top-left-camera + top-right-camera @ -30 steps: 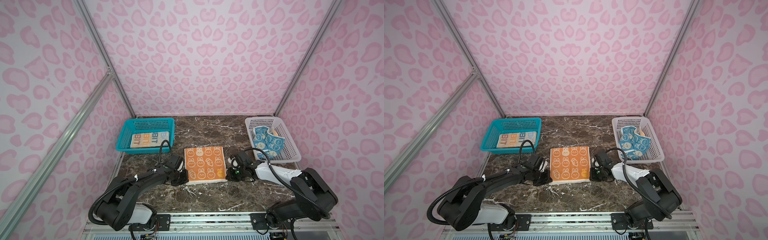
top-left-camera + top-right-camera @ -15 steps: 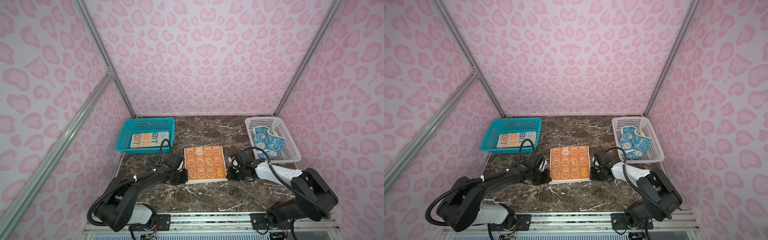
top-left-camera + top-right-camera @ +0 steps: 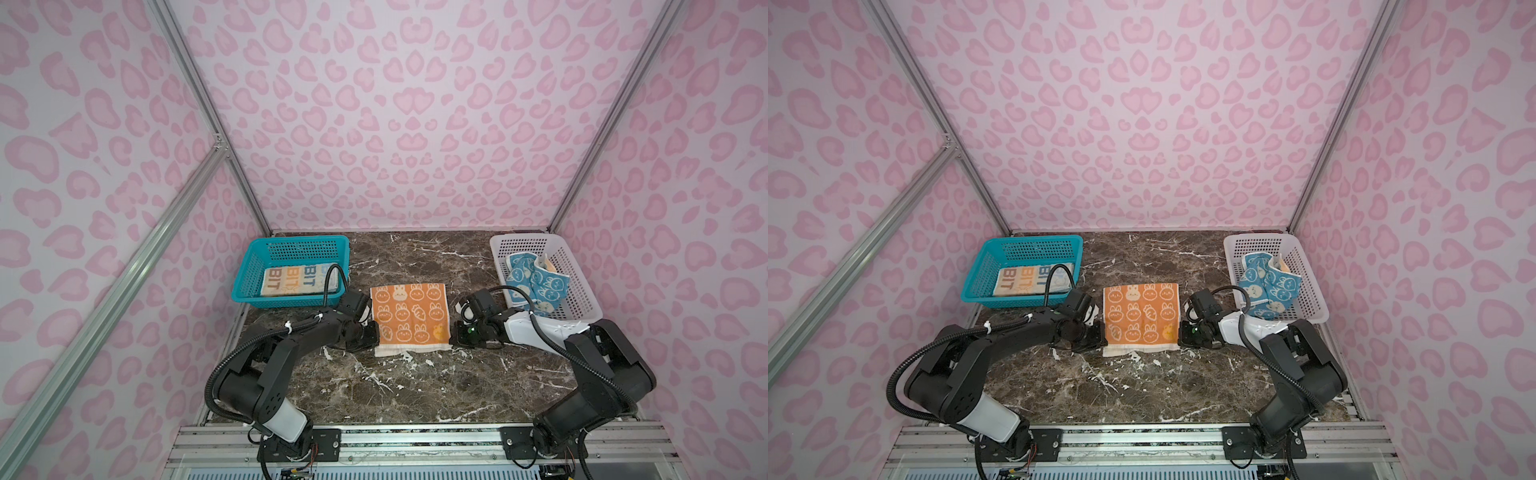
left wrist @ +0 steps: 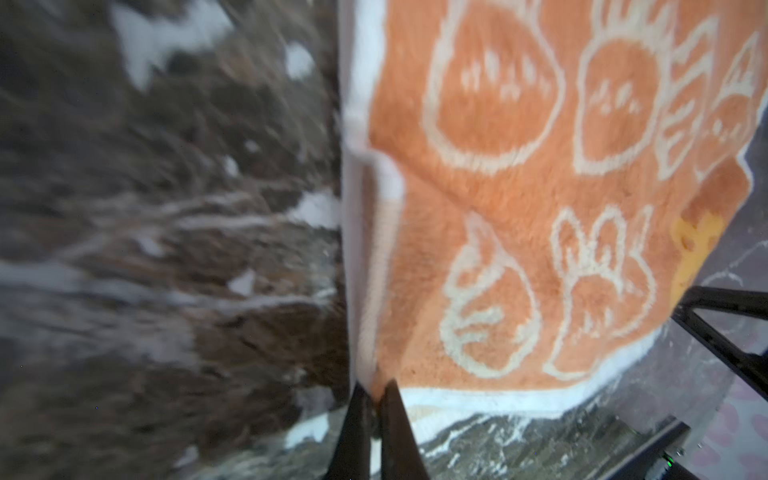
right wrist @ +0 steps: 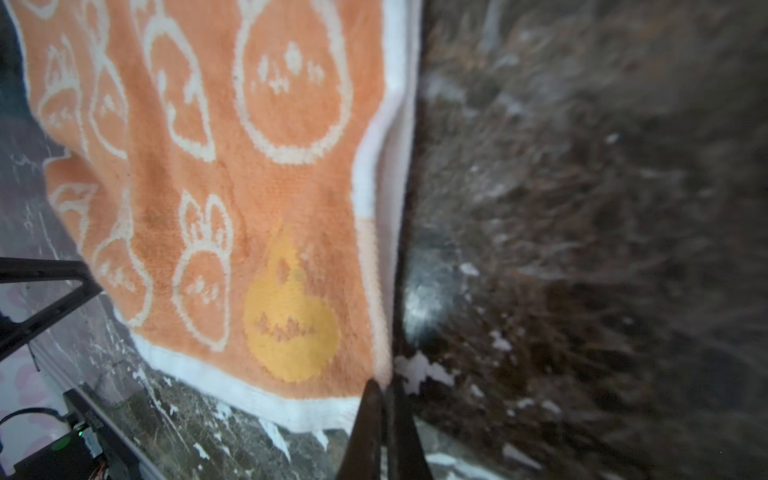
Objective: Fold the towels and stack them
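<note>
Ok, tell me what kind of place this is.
Probably a staged robot test booth, not a home: pink printed walls on aluminium framing, and arms bolted to a rail at a marble table.

Both top views look down from high at the whole surface (image 3: pixel 415 386); wrist cameras closely face the orange towel (image 4: pixel 519 208).

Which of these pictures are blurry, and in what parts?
Left wrist view: the marble tabletop is smeared and the orange towel is slightly soft. Right wrist view: much the same, with the tabletop blurred and the towel clearer. Both top views: sharp and evenly lit.
</note>
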Robot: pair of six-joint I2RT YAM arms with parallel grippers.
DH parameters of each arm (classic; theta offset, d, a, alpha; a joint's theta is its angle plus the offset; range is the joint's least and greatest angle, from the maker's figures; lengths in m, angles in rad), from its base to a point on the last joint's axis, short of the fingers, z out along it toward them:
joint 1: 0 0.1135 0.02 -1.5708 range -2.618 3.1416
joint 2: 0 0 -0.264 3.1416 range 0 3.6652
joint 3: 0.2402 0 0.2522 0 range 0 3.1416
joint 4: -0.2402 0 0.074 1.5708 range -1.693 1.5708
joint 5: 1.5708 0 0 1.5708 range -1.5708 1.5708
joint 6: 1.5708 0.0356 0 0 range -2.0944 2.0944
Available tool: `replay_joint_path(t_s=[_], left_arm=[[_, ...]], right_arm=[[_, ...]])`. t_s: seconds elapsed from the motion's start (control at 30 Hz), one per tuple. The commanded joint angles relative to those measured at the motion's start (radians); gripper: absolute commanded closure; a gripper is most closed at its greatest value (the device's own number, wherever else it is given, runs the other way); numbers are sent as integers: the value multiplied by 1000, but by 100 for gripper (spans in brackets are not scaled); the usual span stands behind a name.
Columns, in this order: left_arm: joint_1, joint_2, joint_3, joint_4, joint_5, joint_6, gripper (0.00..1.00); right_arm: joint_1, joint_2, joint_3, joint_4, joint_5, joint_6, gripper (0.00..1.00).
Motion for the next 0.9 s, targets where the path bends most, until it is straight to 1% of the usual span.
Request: replay_joint_path(t_s=[0.0,0.13,0.23,0.37,0.47,0.63,0.87], left_arm=[[20,1,65,-101,-75,53,97],[23,-22,130,-151,-64,66,97],[23,-67,141,-167,-55,61,97],[19,-120,97,-160,-47,50,97],[8,-135,37,-126,-30,35,97],[-14,-126,-45,-73,-26,12,97],[-26,-74,-64,-47,-38,9,97]], right_arm=[[-14,-13,43,-90,35,-40,100],[-20,-60,99,-157,42,-60,100],[-21,-103,110,-189,47,-61,100],[-12,-145,72,-190,46,-55,100],[5,-144,26,-161,46,-42,100],[35,-117,-50,-82,41,-5,100],[52,-72,-74,-35,44,11,100]])
